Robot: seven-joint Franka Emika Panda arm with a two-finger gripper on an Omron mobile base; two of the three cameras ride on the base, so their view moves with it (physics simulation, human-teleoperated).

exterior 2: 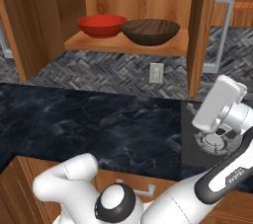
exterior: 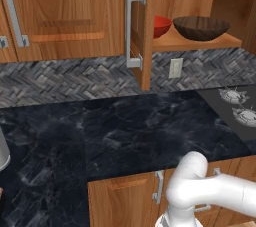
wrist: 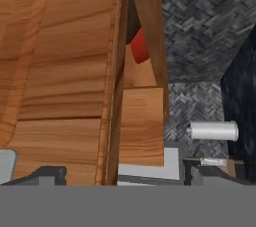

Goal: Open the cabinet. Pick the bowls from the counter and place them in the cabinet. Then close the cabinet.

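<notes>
Standing open on the wall, the cabinet (exterior 2: 133, 45) serves as landmark for every entry below; its lower shelf carries 2 bowls.

- Red bowl (exterior 2: 102, 25): glossy, upright on the cabinet shelf, toward the shelf's left end in the right base view. From the left base view it is partly hidden behind the swung-out left door (exterior: 145, 31).
- Dark brown bowl (exterior 2: 150, 31): wood-grain, wider and shallower, upright on the same shelf just to the right of the red bowl; the 2 rims look to be touching or nearly so.
- Cabinet doors: both swung out, each showing its grey bar handle (exterior: 131, 28); the right door (exterior 2: 197, 35) stands edge-on in the right base view.
- Counter (exterior: 125, 126): black marble slab below the cabinet, beneath a grey herringbone tile wall (exterior 2: 113, 72) with a pale outlet plate (exterior 2: 156, 73).
- Cooktop (exterior: 235, 108): black, with burners, set in the counter below and right of the cabinet.
- Gripper (wrist: 120, 173): fingers spread wide, pinching nothing, close against the edge of the cabinet's door; a sliver of red bowl shows past that edge in the hand view.
- Drawer fronts (exterior: 125, 196): wooden, under the counter.
</notes>
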